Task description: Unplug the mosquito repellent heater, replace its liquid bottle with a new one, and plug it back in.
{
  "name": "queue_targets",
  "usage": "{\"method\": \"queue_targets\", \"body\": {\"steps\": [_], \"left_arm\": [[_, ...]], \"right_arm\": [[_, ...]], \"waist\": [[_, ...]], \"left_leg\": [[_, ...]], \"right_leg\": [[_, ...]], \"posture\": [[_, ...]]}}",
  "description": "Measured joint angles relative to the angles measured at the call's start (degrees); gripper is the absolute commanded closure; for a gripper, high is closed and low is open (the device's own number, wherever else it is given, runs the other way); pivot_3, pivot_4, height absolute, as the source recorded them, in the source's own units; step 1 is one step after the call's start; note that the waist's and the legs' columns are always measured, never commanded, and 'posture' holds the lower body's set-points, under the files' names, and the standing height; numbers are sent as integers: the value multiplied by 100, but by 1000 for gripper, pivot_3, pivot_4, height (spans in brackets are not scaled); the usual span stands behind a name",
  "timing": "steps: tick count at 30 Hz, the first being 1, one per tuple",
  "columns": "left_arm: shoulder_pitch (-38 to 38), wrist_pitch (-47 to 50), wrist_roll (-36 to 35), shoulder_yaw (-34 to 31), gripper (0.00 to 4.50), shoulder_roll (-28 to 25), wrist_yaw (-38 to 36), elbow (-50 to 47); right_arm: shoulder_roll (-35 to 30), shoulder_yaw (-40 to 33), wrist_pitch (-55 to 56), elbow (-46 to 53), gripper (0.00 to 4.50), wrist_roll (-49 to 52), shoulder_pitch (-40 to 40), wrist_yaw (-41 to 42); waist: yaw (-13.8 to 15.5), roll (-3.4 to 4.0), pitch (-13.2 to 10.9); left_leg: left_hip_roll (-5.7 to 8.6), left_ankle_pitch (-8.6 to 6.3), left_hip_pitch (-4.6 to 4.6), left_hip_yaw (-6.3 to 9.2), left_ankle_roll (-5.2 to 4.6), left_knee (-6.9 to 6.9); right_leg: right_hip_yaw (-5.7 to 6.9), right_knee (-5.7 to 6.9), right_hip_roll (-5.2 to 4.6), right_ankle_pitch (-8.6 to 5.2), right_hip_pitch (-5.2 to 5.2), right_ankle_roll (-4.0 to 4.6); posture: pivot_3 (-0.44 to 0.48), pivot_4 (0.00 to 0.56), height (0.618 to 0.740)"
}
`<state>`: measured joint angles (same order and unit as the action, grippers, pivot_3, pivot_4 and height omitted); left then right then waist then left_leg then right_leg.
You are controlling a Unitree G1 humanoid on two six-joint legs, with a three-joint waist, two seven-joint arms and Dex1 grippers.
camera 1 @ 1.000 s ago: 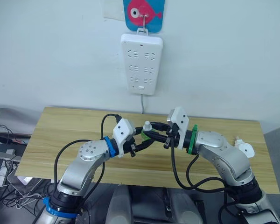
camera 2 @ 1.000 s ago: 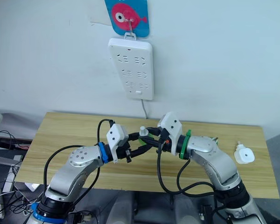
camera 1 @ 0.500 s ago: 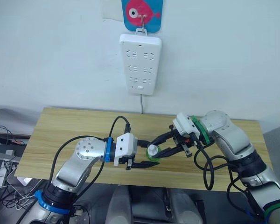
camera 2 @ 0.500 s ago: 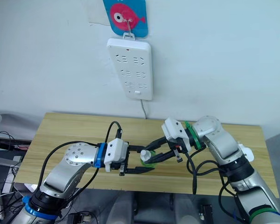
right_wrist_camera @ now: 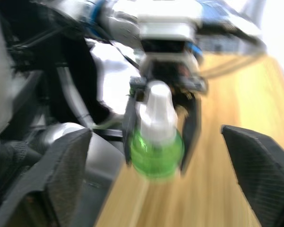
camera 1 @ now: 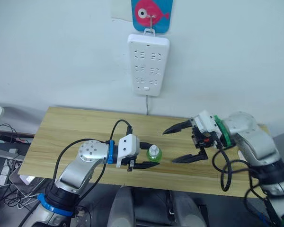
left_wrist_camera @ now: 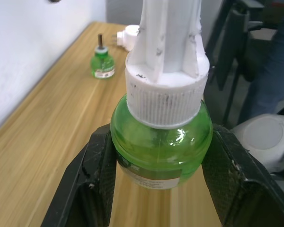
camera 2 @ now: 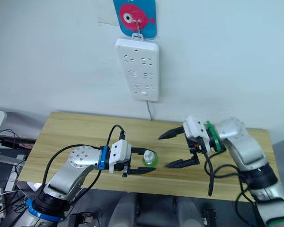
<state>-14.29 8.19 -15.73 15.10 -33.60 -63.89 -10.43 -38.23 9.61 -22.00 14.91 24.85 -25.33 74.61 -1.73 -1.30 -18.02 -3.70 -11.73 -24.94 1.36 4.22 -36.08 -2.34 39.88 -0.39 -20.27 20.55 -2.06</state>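
The new one (camera 1: pixel 154 154), a small green bottle with a white cap, stands upright just over the table's front middle, and my left gripper (camera 1: pixel 152 159) is shut on its body. The left wrist view has the bottle (left_wrist_camera: pixel 161 156) pinched between both black fingers. My right gripper (camera 1: pixel 168 147) hangs open to the bottle's right, clear of it, with its jaws spread wide. Farther along the table, the left wrist view shows the capless liquid bottle (left_wrist_camera: pixel 102 64) with its dark wick and, behind it, the white mosquito repellent heater (left_wrist_camera: pixel 130 35), lying unplugged.
A long white power strip (camera 1: pixel 148 64) hangs on the wall under a fish hook, its cord dropping behind the wooden table (camera 1: pixel 71 132). Cables lie on the floor at the left.
My right gripper has opened wide and drawn back to the right, away from the capped bottle. The left gripper has moved the bottle toward the table front. The camera has shifted slightly.
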Motion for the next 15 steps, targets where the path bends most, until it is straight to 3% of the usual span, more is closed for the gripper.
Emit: {"method": "queue_targets", "body": {"steps": [6,14,15], "left_arm": [[-130,-31,62,-38,2296,306,324,127],[-519,-240,183,-40,2296,432,344,652],[-558,-255,196,-40,2296,463,342,684]], "right_arm": [[815,-114,-1418,2109,53,-134,1217,-2586],[1084,-96,-1972,2631,53,-217,1454,-3799],[1085,-94,-1970,2610,396,-220,1432,-3838]], "waist": [[-91,2,2],[-128,1,5],[-133,1,5]], "left_leg": [[-2,4,1,2,7,-2],[3,9,3,2,14,-4],[3,8,3,1,14,-4]], "right_leg": [[-7,14,8,0,6,0],[-5,17,4,0,3,0],[-5,16,4,0,4,0]], "posture": [[-84,282,740],[-109,268,740],[-109,268,740]]}}
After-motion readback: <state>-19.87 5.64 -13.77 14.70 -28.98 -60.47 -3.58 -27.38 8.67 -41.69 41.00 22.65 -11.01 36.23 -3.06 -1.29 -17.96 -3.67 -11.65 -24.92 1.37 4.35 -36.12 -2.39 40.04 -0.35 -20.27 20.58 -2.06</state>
